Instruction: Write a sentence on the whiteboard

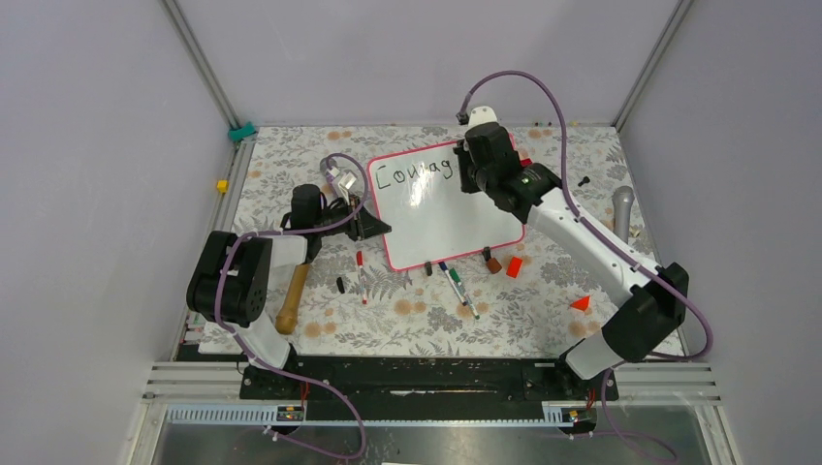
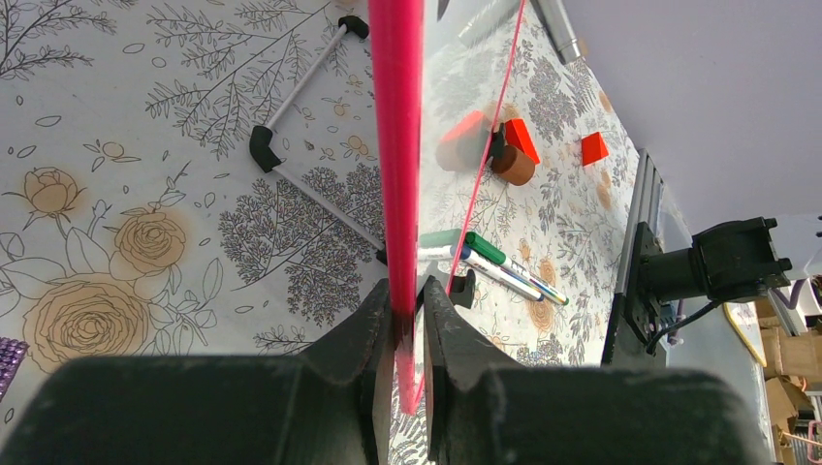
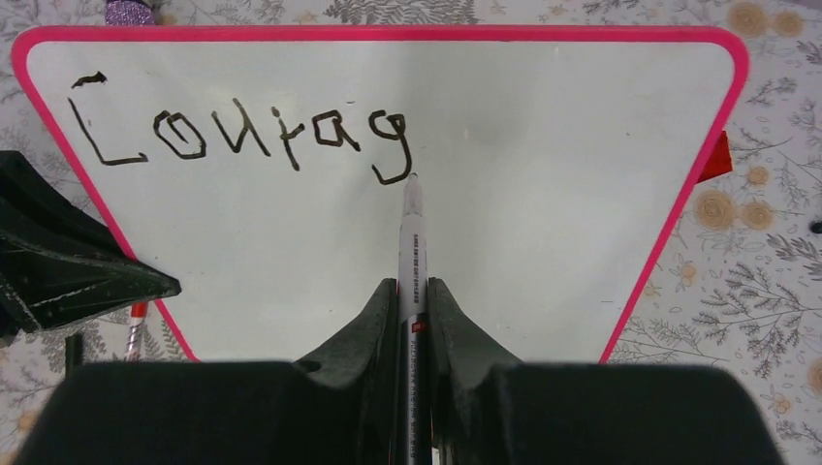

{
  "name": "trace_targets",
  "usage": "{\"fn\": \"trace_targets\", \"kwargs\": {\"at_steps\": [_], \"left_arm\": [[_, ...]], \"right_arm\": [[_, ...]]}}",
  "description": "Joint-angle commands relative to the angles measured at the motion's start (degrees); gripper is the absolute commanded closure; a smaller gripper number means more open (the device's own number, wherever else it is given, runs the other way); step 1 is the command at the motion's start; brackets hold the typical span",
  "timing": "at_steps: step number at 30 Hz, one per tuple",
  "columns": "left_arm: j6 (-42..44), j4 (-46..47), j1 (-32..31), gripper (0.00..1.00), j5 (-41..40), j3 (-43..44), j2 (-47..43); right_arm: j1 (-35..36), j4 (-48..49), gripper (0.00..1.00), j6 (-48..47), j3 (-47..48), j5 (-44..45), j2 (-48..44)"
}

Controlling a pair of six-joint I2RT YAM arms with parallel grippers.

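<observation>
- Over the table [image 1: 543, 310], top view: board [image 1: 456, 218] sits mid-cloth, with lettering [image 1: 412, 172] "Courag" along its far edge. The left gripper [image 1: 373, 230] meets its left edge, and the right gripper [image 1: 467, 165] hangs over the lettering's end.
- Left wrist: left gripper is clenched on the board's pink frame, which runs edge-on between its jaws. Loose pens [image 2: 490, 262] lie just beside.
- Right wrist: right gripper is clamped on a marker [image 3: 413, 232], its tip touching the board at the "g" tail.
</observation>
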Motion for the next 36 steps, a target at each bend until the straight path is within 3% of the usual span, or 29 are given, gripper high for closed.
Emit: {"fn": "trace_targets", "kwargs": {"at_steps": [1, 15, 30, 36], "left_arm": [[2.48, 0.05, 1.09, 1.0, -3.24, -0.4, 1.95], [2.3, -0.21, 1.19, 1.0, -2.43, 0.51, 3.4], [2.25, 0.55, 1.17, 1.0, -2.4, 0.11, 3.25], [1.8, 1.12, 1.15, 1.0, -2.35, 0.07, 3.2]], "right_arm": [[-0.49, 9.78, 1.0, -0.25, -4.6, 5.25, -4.68], [-0.48, 17.37, 1.0, -3.05, -12.0, 5.63, -6.87], [-0.5, 17.3, 1.0, -3.82, -12.17, 4.46, -8.71], [-0.47, 12.94, 1.0, -3.88, -8.33, 3.56, -6.25]]}}
